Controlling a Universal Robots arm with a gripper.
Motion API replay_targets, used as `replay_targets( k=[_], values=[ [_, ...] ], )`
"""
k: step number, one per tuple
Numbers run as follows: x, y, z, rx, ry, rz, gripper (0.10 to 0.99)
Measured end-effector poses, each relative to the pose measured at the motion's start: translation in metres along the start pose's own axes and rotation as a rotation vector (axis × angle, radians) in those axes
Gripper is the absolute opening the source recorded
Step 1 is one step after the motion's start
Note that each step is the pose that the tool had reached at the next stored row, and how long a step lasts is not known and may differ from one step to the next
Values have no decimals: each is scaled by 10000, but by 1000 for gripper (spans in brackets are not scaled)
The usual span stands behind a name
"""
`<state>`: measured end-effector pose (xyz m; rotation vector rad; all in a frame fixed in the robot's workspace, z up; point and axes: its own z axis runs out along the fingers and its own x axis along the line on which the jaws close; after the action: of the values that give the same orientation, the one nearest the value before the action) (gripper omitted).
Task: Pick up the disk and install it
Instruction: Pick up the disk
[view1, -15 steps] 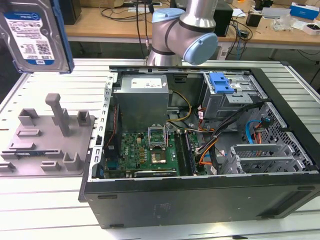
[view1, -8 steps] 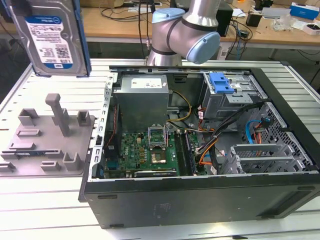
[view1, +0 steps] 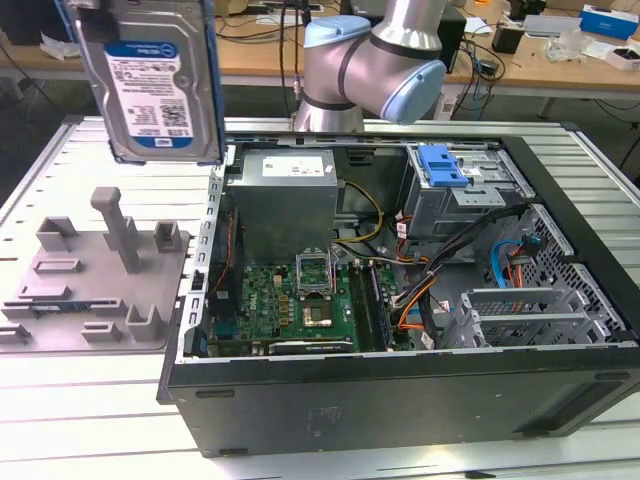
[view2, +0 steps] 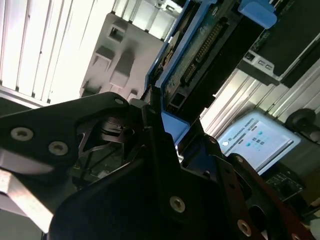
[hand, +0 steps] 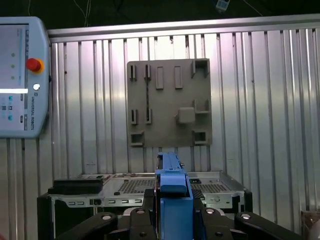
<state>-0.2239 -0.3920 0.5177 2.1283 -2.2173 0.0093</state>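
Showing the transfer step of the work: your black two-fingered gripper (hand: 173, 199) is closed on the disk (view1: 155, 80), a flat silver metal hard drive with a white-and-blue label in a blue plastic carrier bracket, the fingers (view2: 162, 160) clamping the carrier's edges in both wrist views; in the exterior view the disk hangs upright, label toward the camera, high above the grey moulded plastic fixture plate (view1: 95, 270) on the ribbed aluminium table (view1: 60, 420), well apart from the open black computer tower case (view1: 400, 410) toward the exterior view's right; judge the pick done and the install not yet begun; a likely seat is the open-topped, slotted metal drive bay at the case's near right in the exterior view; seating the disk there would call for you to keep it upright, square the carrier with the opening, lower it in, and clear the cable bundle (view1: 440, 270).
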Motion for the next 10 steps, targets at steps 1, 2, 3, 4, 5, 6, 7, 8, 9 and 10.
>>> replay_targets(
  k=[1,2,3,4,5,6,7,8,9,10],
  values=[
    [36,-95,-2,0,0,0,365],
    [63,-169,-4,0,0,2,365],
    [97,-249,-6,0,1,0,365],
    [127,-316,-7,1,-1,2,365],
    [145,-354,-7,1,0,0,365],
    [182,-428,-9,0,0,3,365],
    [210,-484,-10,0,1,-1,365],
    [256,-575,-11,0,0,2,365],
    [277,-620,-12,0,1,0,365],
    [293,-654,-12,0,0,1,365]
  ],
)
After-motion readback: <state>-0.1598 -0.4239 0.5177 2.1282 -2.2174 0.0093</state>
